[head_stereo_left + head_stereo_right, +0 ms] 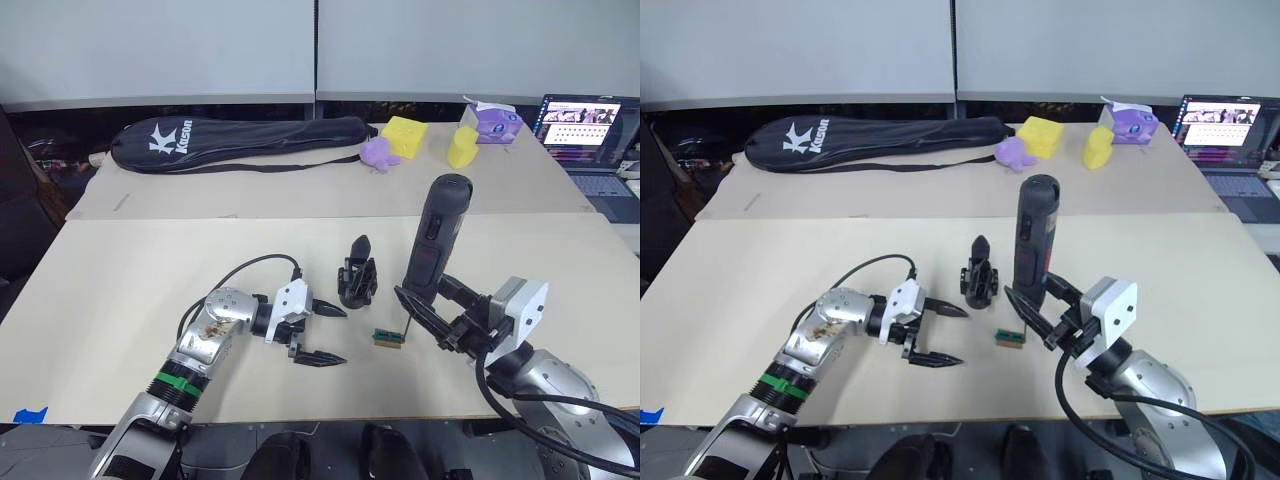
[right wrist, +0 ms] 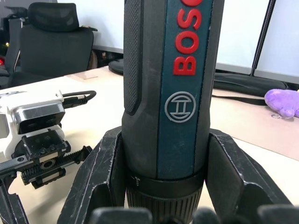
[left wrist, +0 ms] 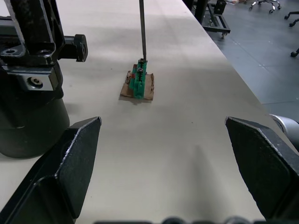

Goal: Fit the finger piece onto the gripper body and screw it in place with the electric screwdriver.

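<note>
- Left eye view puts your left claw (image 1: 320, 333) nearest you, spread wide and holding nothing, low over the tabletop (image 1: 150, 300).
- Your right claw (image 1: 422, 312) grips the electric screwdriver (image 1: 435, 240) upright, its bit tip resting on the small green block (image 1: 388, 338).
- Just beyond the left claw, the gripper body (image 1: 357, 275) stands with one pointed finger up.
- Farther back lie a black racket bag (image 1: 240, 140) and a laptop (image 1: 590, 135).

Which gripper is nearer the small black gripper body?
Left. The left gripper is open just beside the gripper body; the right gripper, holding the electric screwdriver, sits farther off.
</note>
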You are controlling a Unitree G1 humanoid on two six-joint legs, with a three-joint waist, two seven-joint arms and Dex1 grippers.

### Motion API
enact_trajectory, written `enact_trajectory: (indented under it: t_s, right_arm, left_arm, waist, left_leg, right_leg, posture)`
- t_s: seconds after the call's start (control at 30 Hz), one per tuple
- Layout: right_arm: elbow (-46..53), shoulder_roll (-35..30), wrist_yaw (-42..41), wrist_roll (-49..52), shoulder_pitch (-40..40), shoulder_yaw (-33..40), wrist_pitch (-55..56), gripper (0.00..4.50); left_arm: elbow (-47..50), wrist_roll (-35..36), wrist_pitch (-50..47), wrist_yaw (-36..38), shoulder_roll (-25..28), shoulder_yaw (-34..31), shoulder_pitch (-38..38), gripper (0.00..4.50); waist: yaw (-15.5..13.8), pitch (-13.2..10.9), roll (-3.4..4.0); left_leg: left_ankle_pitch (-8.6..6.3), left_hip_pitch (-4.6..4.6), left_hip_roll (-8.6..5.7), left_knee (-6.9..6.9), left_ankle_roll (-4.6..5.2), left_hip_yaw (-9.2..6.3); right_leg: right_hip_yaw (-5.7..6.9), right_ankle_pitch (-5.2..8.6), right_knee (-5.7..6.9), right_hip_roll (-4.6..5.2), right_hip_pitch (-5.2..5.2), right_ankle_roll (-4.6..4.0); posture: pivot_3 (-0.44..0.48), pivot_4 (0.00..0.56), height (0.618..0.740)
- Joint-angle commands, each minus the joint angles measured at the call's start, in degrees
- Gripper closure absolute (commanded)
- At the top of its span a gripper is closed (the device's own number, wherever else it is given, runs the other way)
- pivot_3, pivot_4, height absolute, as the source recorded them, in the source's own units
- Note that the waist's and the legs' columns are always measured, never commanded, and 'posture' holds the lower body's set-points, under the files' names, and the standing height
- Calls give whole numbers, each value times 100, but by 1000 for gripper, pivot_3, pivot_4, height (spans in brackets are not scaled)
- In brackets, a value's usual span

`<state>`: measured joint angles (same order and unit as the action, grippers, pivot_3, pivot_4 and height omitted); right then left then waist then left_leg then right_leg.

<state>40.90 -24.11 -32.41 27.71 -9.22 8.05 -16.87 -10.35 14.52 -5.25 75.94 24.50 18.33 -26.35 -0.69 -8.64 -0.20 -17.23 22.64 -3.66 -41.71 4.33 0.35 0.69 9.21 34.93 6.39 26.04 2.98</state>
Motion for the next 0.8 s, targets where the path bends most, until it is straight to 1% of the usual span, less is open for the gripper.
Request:
enact_trajectory:
  t_s: [0.03, 0.8]
  right_arm:
    - [199, -15, -14, 66, 70, 72, 251, 2572]
    - [458, -174, 133, 291, 143, 27, -37, 2572]
  left_arm:
    - [-37, -27, 157, 37, -18, -36, -80, 0]
    - [173, -31, -6, -31, -67, -37, -101, 0]
  waist:
    - [1, 0, 0]
    - [-1, 0, 0]
  left_leg:
    - [0, 0, 0, 0, 1, 0]
    - [-1, 0, 0, 0, 1, 0]
  right_leg:
    - [0, 0, 0, 0, 0, 0]
    - [0, 0, 0, 0, 0, 0]
  posture:
    - [0, 150, 723]
    - [0, 150, 723]
